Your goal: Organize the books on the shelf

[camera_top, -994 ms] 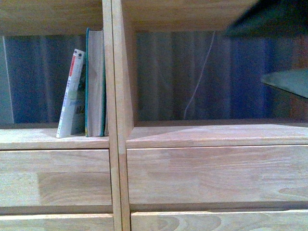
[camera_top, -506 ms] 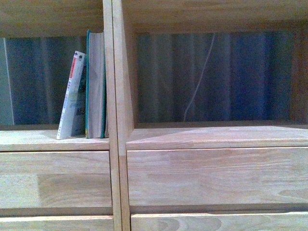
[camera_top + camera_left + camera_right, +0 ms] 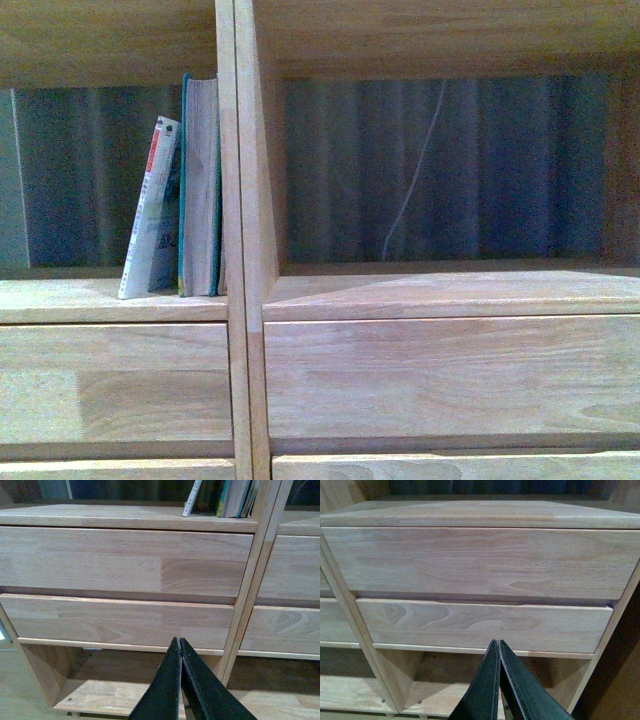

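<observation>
Front view: neither arm shows; only the shelf (image 3: 240, 300) fills it, light wood, with a central upright dividing two open compartments above plain drawer fronts.
Books: both stand in the left compartment, hard up against the central upright.
Teal book (image 3: 200, 185): upright, beige page edges facing out, its far side against the upright.
Thin paperback (image 3: 150, 210): white and pale blue with a red mark on the spine, tilted, its top leaning onto the teal book and its foot set away from it.
Right compartment: bare board, with a thin pale cord (image 3: 412, 170) hanging down in front of the dark ribbed backing behind it.
Left gripper (image 3: 180, 642): fingers pressed together to a point, nothing between them; it hangs in front of the lower left drawer front (image 3: 117, 622), apart from it.
Books from the left fingers: up beyond both drawer fronts, on the board above, off toward the central upright; only their bottoms show.
Right gripper (image 3: 498, 644): fingers likewise closed tight and empty, facing the lower right drawer front (image 3: 480, 625), not touching.
In the way: two stacked drawer fronts lie between each pair of fingertips and the compartment board above.
Below the fingers: an open bottom compartment in each column, shadowed.
</observation>
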Controlling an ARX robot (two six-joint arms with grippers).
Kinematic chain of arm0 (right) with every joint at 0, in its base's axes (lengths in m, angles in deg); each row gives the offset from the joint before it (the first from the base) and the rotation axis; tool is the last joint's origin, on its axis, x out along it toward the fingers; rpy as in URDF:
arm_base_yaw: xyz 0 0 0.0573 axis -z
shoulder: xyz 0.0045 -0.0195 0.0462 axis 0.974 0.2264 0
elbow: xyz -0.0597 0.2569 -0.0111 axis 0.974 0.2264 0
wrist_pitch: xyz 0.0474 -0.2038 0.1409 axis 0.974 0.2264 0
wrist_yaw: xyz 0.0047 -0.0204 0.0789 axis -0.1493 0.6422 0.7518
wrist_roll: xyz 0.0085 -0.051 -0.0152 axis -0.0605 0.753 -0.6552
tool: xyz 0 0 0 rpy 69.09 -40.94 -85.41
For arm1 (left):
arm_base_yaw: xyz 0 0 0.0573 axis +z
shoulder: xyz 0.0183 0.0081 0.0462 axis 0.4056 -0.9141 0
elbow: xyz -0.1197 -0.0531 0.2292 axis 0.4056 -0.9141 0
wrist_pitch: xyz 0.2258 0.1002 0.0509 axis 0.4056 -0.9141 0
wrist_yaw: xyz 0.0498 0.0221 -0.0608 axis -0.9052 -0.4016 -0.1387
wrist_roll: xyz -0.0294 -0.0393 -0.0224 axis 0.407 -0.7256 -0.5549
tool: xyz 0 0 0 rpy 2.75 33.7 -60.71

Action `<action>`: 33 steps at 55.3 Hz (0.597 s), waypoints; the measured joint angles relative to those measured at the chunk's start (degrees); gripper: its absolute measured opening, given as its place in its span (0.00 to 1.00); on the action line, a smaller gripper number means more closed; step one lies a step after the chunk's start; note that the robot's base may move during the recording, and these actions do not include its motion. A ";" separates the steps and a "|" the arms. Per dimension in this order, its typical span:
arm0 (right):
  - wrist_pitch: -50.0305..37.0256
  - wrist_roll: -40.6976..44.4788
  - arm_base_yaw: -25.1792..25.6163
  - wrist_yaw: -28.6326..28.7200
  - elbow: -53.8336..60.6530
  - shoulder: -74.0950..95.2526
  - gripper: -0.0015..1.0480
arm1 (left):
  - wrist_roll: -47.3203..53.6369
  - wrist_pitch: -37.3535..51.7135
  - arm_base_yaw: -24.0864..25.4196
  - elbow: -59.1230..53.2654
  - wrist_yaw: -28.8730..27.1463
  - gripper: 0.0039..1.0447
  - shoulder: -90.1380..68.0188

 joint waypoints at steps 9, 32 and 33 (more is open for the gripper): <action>1.99 0.00 0.09 0.02 1.70 -3.72 0.03 | 0.00 -1.55 0.00 -1.64 -0.02 0.02 3.02; 5.88 0.02 0.11 0.02 5.25 -11.78 0.03 | 0.00 -4.15 0.00 -5.03 -0.02 0.02 9.81; 6.14 0.04 0.09 0.04 5.29 -12.02 0.03 | 0.00 -4.39 0.00 -5.27 0.00 0.02 10.10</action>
